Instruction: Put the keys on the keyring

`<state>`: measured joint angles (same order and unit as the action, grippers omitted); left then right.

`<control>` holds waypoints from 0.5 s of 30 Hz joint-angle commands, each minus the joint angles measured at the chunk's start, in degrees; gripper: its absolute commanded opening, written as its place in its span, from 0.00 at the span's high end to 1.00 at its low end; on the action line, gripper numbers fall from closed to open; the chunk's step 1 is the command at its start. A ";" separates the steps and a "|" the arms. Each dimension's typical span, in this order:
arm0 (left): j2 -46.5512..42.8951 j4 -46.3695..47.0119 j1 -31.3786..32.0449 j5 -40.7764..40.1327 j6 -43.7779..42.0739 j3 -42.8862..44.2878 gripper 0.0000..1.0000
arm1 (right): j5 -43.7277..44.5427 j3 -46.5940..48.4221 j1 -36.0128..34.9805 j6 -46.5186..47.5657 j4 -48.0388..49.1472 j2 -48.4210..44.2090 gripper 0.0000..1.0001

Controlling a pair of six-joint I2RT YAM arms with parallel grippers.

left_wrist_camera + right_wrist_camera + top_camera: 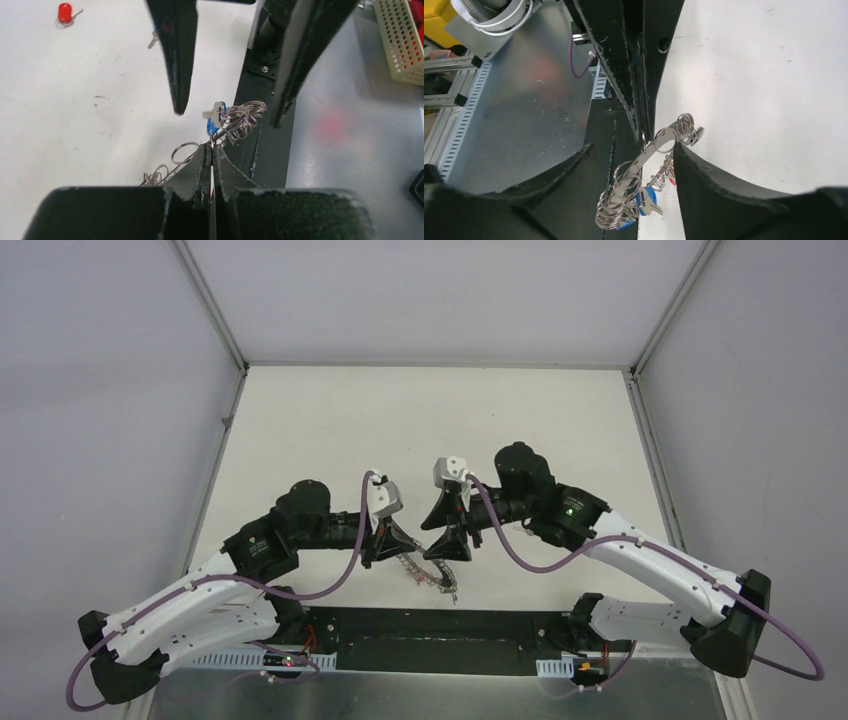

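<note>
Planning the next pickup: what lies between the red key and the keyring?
Left wrist view: from red key to keyring, mostly bare table, crossed by one finger of the open right end effector, with a small metal piece beside it.

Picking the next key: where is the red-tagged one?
In the left wrist view, top left: the red-tagged key lies on the white table, apart from the keyring.

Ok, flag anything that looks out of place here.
The red key lies loose on the table, well away from the keyring pinched in the left gripper; the blue key seems to hang on it.
</note>
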<state>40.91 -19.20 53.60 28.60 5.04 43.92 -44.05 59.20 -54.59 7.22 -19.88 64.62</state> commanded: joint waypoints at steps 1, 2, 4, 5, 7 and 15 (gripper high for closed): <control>-1.26 -1.38 0.18 -5.40 2.90 4.89 1.00 | 4.55 -1.97 -0.34 -1.29 7.79 -4.45 0.38; -1.03 -2.44 0.16 -5.80 3.11 5.62 1.00 | 5.20 -1.86 -0.41 -1.16 7.46 -4.45 0.37; -0.33 -4.42 0.13 -6.78 3.76 7.12 1.00 | 6.30 -1.22 -0.79 -0.47 5.90 -3.86 0.37; -0.04 -5.26 0.14 -7.50 4.49 7.89 1.00 | 6.95 -0.74 -1.05 -0.16 5.09 -3.37 0.37; 0.50 -6.47 0.18 -8.96 5.84 9.07 1.00 | 8.21 0.30 -1.73 0.56 3.09 -2.13 0.36; 0.27 -8.91 0.18 -13.67 9.72 11.05 1.00 | 15.98 3.98 -5.78 4.20 -3.63 2.45 0.40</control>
<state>42.00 -29.12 53.60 18.15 11.55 52.05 -33.30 59.33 -58.61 8.99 -21.15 65.95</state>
